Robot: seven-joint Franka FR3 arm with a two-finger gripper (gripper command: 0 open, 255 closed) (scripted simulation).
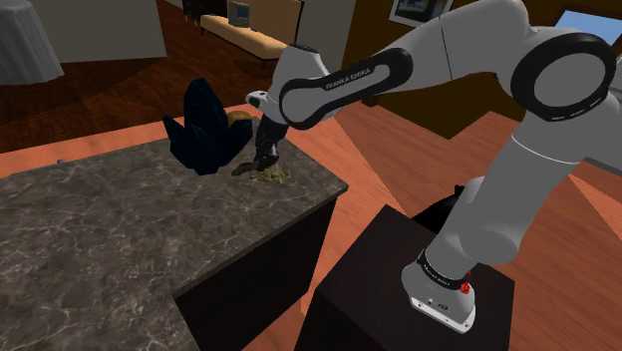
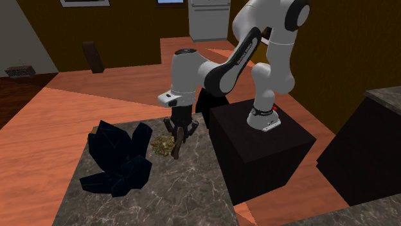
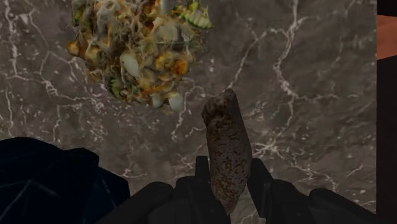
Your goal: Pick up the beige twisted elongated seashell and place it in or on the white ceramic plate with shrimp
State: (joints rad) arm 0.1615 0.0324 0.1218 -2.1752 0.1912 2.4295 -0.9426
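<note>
My black gripper (image 3: pixel 229 170) is shut on the beige-brown twisted seashell (image 3: pixel 226 147), which sticks out lengthwise past the fingertips (image 3: pixel 259 175). The shrimp dish (image 3: pixel 137 51) shows as a heap of yellow, white and green food on the marble counter; no plate rim is visible under it. The shell's tip hangs just beside that heap, above bare marble. In the shoulder view the gripper (image 1: pixel 265 158) points down right over the food heap (image 1: pixel 272 176) near the counter's corner. From the second exterior view the gripper (image 2: pixel 178 138) stands at the heap's (image 2: pixel 162 145) right edge.
A large dark blue, faceted object (image 1: pixel 207 128) (image 2: pixel 119 157) stands on the dark marble counter (image 1: pixel 90 239) right beside the food, with something orange (image 1: pixel 239 118) behind it. The counter's edge (image 1: pixel 334 189) drops off close to the gripper. The black stand (image 2: pixel 257 144) sits beyond that edge.
</note>
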